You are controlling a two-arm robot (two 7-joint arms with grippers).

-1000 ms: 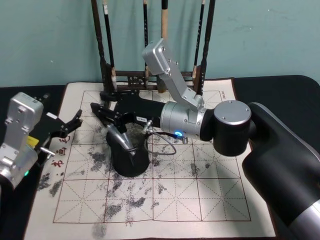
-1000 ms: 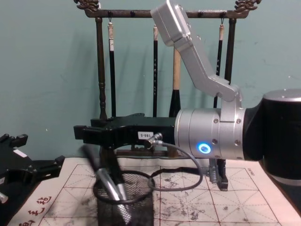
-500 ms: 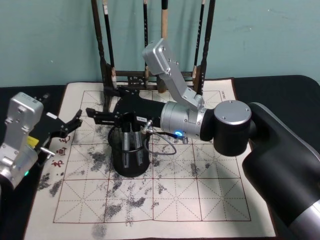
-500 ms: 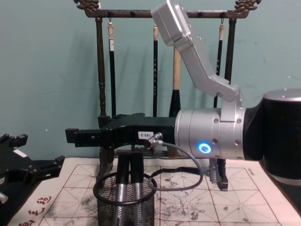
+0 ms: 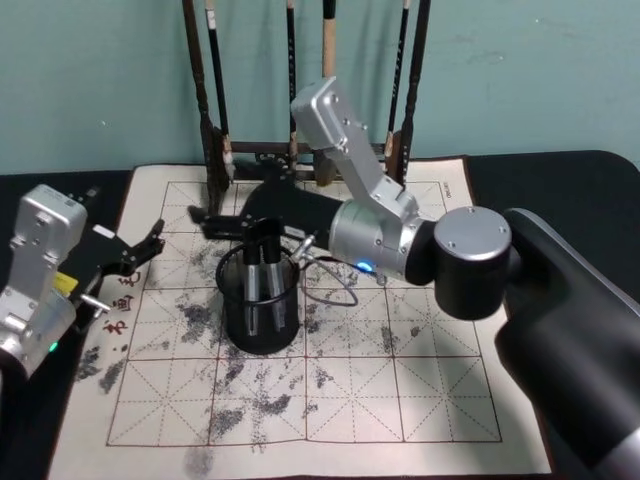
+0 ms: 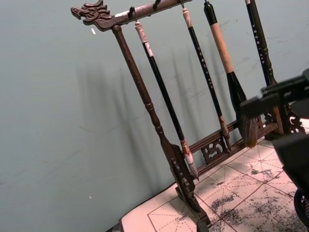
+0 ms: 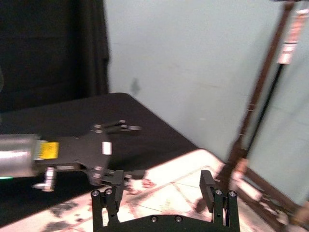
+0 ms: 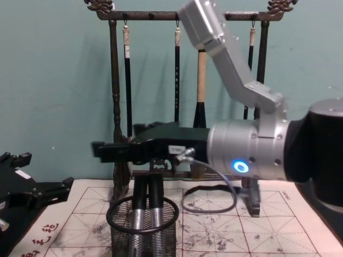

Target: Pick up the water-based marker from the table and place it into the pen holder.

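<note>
2 markers (image 8: 148,214) stand upright in the pen holder (image 5: 258,305), long axes vertical, dark caps up; which is the task's cannot be told. Right end effector (image 5: 212,222) hovers just above the rim, fingers spread, empty. Left end effector (image 5: 150,244) parked at tabletop's left, fingers apart, empty.

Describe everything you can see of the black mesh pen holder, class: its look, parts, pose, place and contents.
The pen holder is a black wire-mesh cylinder with a solid round rim, standing upright on the ink-stained gridded calligraphy mat, in front of the wooden brush rack. Two markers with silvery lower barrels and black tops stand in it, rising above the rim. The right gripper hangs open just above it, apart from it. Its base is cut off in the chest view.
</note>
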